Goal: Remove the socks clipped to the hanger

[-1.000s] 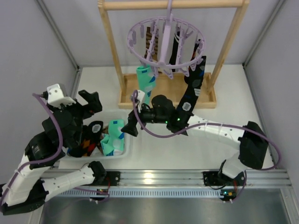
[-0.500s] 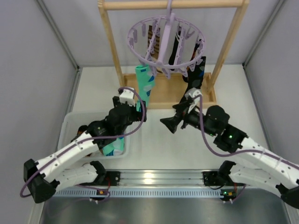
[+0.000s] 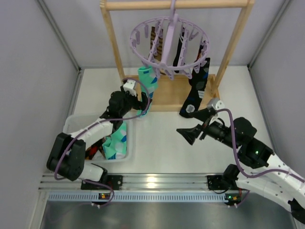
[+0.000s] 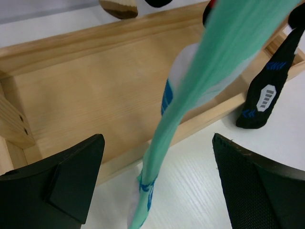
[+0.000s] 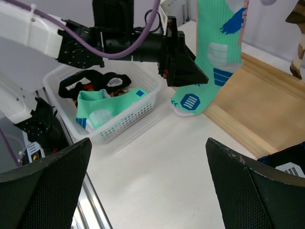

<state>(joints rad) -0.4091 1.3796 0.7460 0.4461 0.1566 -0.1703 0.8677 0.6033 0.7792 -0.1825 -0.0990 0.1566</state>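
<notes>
Left gripper [image 4: 156, 152], jaws wide, astride the hanging mint-green sock [image 4: 224, 47]

right gripper [image 5: 147, 157]: black fingers spread wide at the lower corners. hanging mint-green sock with white and blue patches [image 5: 215, 52], toe low beside pale wooden base tray [image 5: 252, 105]; left gripper [image 5: 198, 74] against its side. white plastic mesh basket [image 5: 128, 119] holds folded mint-green sock [image 5: 102, 107] and black socks [image 5: 90, 81].
</notes>
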